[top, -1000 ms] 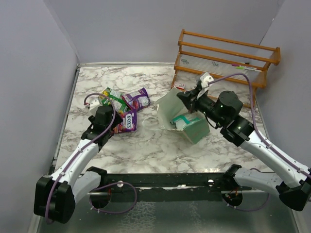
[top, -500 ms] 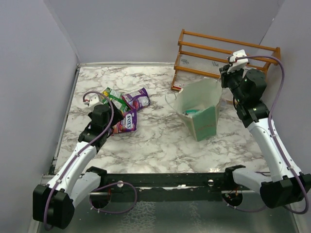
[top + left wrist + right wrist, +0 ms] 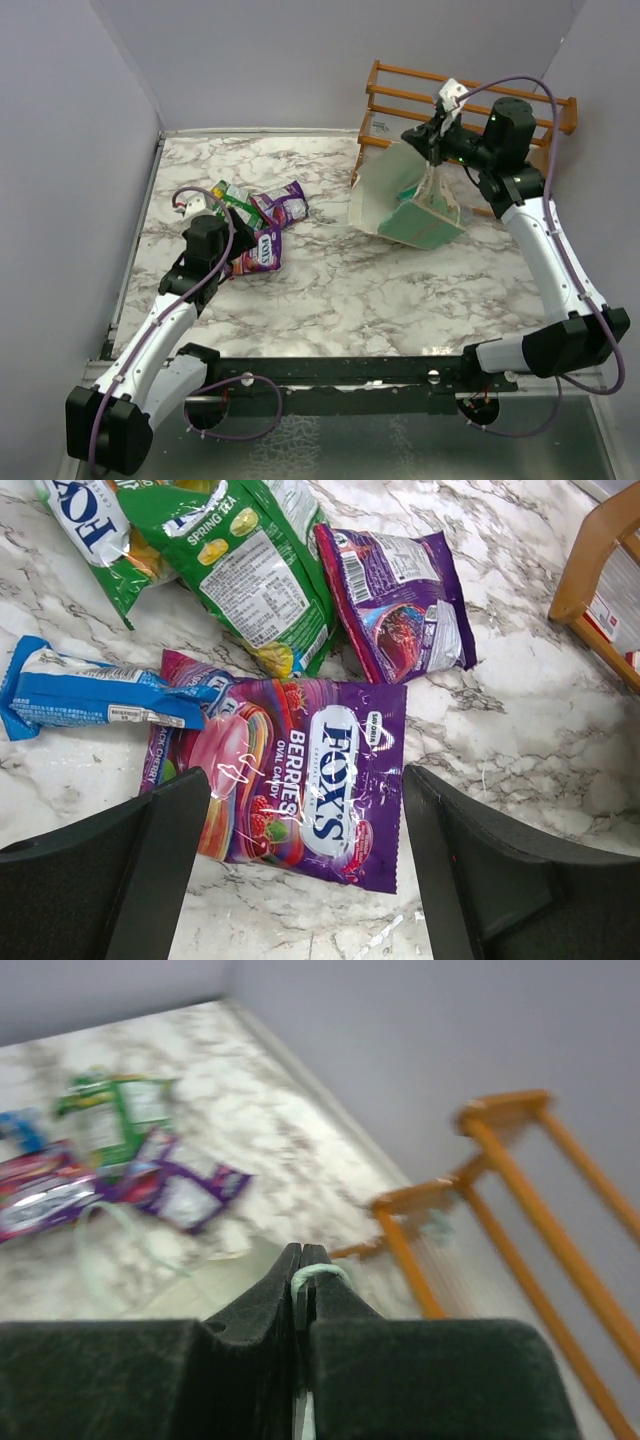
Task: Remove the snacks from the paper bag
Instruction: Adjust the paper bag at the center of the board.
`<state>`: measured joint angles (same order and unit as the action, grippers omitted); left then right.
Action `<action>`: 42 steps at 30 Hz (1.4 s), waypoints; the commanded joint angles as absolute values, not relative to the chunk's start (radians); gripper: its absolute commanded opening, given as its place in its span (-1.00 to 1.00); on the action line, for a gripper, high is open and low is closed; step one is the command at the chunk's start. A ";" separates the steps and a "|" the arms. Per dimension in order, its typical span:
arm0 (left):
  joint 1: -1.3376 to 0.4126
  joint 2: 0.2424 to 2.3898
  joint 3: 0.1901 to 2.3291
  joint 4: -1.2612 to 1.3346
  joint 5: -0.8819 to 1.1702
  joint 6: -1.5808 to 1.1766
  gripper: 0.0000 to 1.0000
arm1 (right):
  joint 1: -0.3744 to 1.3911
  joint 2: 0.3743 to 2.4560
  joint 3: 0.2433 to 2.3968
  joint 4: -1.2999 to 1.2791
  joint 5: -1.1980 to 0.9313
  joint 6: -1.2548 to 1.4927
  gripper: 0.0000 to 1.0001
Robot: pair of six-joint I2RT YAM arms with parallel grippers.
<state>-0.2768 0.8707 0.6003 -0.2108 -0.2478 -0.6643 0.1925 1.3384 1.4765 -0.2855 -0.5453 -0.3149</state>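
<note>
So in the top view the right claw (image 3: pixel 432 146) has the paper bag (image 3: pixel 410 200) hanging right under it. The bag is tipped so its mouth faces left, away from the wooden rack (image 3: pixel 470 108) behind the claw, which looks like a shake-out pose. Whether anything is left inside can't be told from here. The left claw (image 3: pixel 232 258) sits over at the snacks (image 3: pixel 258 215), which lie in a loose pile on the marble table (image 3: pixel 330 290).

Left wrist view: the left claw (image 3: pixel 305 780) is spread wide with nothing in it. The purple berries packet (image 3: pixel 300 720) lies flat right between its fingers. A green packet (image 3: pixel 250 570), a smaller purple one (image 3: pixel 400 600) and a blue wrapper (image 3: pixel 90 695) are just past the tips. It's probably parked there, out of the bag's way.

Right wrist view is blurry, but the right claw (image 3: pixel 302 1260) is squeezed fully together on the bag's thin cord handle (image 3: pixel 320 1272). That makes sense, since the cord lets the bag swing and tilt freely. The snacks (image 3: pixel 90 1160) show far ahead on the left, with the rack (image 3: pixel 500 1190) off to the right.
</note>
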 commanded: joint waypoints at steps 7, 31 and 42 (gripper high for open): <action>-0.273 0.789 0.602 -0.110 0.005 -0.572 0.62 | 0.488 1.390 1.156 -0.182 -1.227 -0.152 -0.97; -0.825 0.685 0.352 0.430 0.116 -0.540 0.43 | 0.508 1.046 0.870 0.088 -0.792 0.033 -0.97; -1.411 1.126 0.509 0.407 -0.604 -0.392 0.29 | 0.508 1.012 0.837 0.162 -0.657 0.151 -0.97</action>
